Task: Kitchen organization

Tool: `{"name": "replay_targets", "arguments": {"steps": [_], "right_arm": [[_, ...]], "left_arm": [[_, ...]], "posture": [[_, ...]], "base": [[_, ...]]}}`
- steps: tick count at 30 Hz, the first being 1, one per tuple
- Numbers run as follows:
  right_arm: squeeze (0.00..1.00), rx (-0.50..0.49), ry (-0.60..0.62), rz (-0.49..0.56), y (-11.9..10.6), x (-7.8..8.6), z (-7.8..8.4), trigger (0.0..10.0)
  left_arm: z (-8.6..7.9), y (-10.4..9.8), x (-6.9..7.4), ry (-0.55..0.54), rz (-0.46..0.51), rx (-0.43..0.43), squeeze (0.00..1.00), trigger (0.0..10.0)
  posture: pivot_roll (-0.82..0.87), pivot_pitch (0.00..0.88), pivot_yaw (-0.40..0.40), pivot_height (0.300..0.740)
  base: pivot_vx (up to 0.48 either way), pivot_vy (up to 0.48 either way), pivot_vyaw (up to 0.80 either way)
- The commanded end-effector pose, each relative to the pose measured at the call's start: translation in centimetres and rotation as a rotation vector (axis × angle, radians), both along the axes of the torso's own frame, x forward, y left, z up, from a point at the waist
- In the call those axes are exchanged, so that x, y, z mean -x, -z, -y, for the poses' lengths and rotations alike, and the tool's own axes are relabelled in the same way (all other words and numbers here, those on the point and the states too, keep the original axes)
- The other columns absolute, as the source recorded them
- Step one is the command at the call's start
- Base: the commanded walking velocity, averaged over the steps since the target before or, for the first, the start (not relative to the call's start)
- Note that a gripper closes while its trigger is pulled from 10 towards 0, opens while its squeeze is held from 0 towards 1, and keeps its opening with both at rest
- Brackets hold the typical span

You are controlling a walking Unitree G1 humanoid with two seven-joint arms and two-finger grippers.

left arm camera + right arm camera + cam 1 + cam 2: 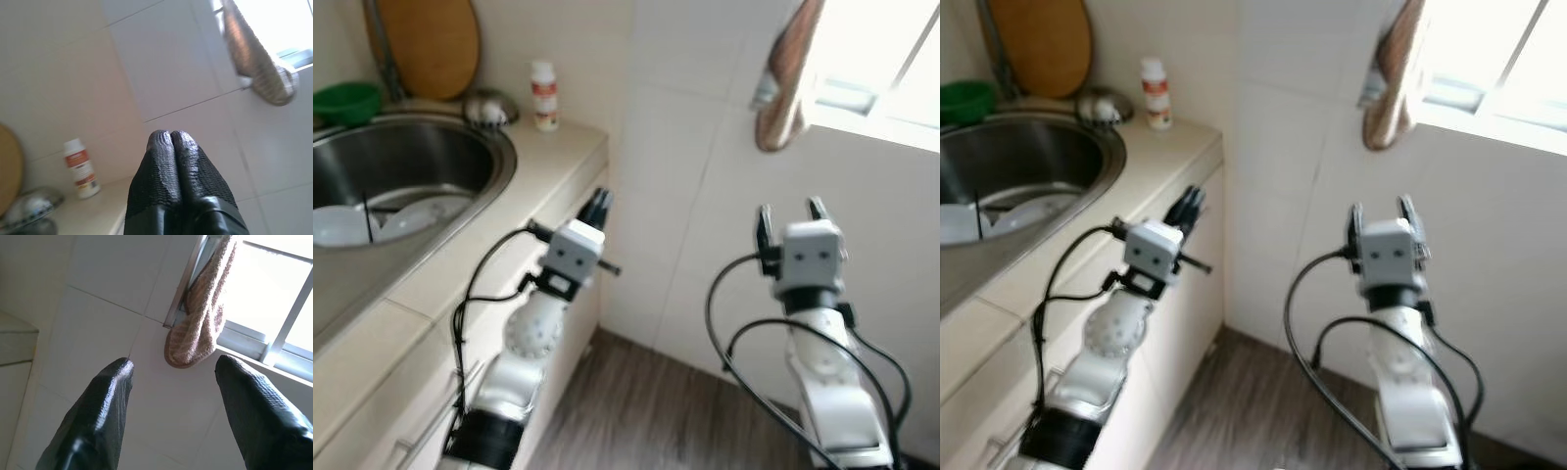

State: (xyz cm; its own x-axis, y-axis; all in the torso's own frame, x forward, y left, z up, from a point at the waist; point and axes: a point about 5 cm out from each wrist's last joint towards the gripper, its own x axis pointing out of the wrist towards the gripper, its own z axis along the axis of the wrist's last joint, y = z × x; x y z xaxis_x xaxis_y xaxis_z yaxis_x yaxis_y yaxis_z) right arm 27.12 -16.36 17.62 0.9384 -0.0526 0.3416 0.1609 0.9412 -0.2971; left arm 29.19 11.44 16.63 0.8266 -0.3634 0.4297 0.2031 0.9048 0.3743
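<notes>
The left hand [598, 207] was closed and empty beside the surface [548, 157]; the right hand [791, 214], at three o'clock, gaped below the towel [783, 78].

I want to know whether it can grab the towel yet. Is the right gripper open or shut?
Open. The right gripper has its two black fingers spread wide apart, with the hanging towel seen between them against the tiled wall.

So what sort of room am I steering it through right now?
Most likely a home kitchen, at the sink corner. A steel sink with dishes in it is set into a pale counter, a wooden cutting board leans on the tiled wall, and a towel hangs by the window.
</notes>
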Motion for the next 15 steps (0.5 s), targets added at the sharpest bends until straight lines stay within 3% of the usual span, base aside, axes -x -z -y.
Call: {"name": "replay_targets", "arguments": {"steps": [1, 4, 8, 15], "right_arm": [[0.00, 0.017, 0.034, -0.015, 0.11, -0.11, 0.63, 10.0], [0.00, 0.015, 0.046, -0.034, 0.35, -0.23, 0.78, 10.0], [0.00, -0.013, 0.060, -0.053, 0.58, -0.34, 1.05, 10.0], [0.00, 0.027, 0.072, -0.038, 0.43, -0.31, 1.07, 10.0]], "left_arm": [[0.81, -0.19, 0.04, 0.028, 0.002, 0.000, 0.00, 10.0], [0.82, -0.14, 0.02, 0.027, 0.000, 0.001, 0.00, 10.0], [0.82, -0.10, 0.01, 0.028, -0.003, 0.004, 0.00, 10.0], [0.88, -0.04, -0.01, 0.029, -0.004, 0.004, 0.00, 10.0]], "posture": [[-0.09, 0.000, -0.030, 0.740], [-0.09, 0.000, -0.031, 0.740], [-0.09, 0.000, -0.030, 0.740], [-0.09, 0.000, -0.029, 0.740]], "base": [[0.000, -0.472, 0.00], [0.000, -0.472, -0.14], [0.000, -0.472, -0.80], [0.000, -0.475, 0.00]]}}
